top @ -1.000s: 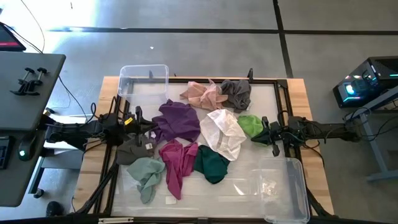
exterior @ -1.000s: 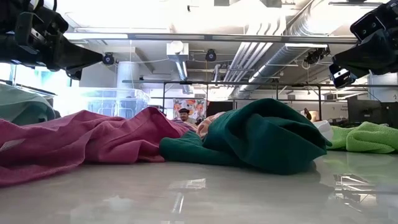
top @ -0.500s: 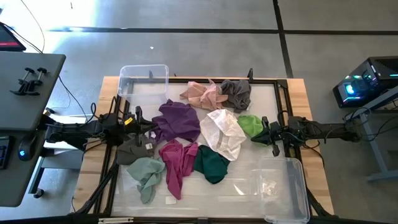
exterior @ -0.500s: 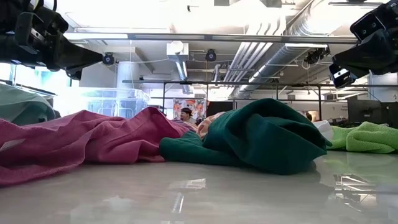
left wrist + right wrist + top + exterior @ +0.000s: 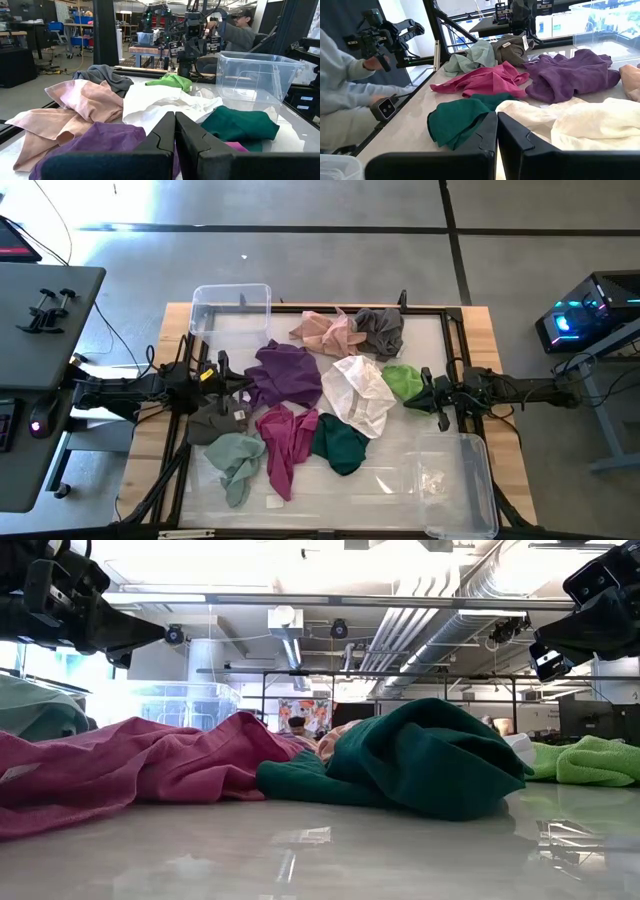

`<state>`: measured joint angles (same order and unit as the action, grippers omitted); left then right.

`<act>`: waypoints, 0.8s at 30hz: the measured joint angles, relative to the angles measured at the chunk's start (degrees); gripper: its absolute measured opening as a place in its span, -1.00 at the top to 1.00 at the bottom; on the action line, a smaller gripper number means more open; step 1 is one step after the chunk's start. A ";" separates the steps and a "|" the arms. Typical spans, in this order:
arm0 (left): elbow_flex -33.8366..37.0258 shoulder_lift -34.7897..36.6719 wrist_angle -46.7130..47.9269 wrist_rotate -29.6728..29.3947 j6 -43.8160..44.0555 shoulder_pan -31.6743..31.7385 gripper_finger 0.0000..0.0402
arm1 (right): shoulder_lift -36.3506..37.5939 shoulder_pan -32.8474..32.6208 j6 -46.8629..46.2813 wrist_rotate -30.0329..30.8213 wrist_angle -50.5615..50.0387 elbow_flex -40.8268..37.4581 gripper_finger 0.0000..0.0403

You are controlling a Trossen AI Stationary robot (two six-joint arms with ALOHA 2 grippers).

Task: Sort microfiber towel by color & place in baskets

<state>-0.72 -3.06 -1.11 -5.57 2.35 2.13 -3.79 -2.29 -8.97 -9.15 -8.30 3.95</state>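
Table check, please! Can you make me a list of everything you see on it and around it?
Surface: pale table, mostly covered by towels.
Job's things: small clear basket at the far left corner, larger clear basket at the near right corner; neither holds a towel. Purple towel, white towel, magenta towel, dark green towel, lime towel, pink towel, grey towel lie loose.
Clutter: small clear plastic wrapper in the larger basket, small white scrap near the front edge.
Grippers: left end effector and right end effector shut, empty, at the table's sides.
Cables: some beside the left arm.
Surroundings: person seated beyond the table.
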 joint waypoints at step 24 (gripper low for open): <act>-0.01 0.01 -3.03 -1.15 8.63 -0.02 1.00 | 0.02 -0.01 0.02 0.02 0.00 0.00 0.98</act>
<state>-0.73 -3.05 -4.14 -6.72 10.98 2.11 -3.77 -2.31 -8.95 -9.13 -8.29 3.95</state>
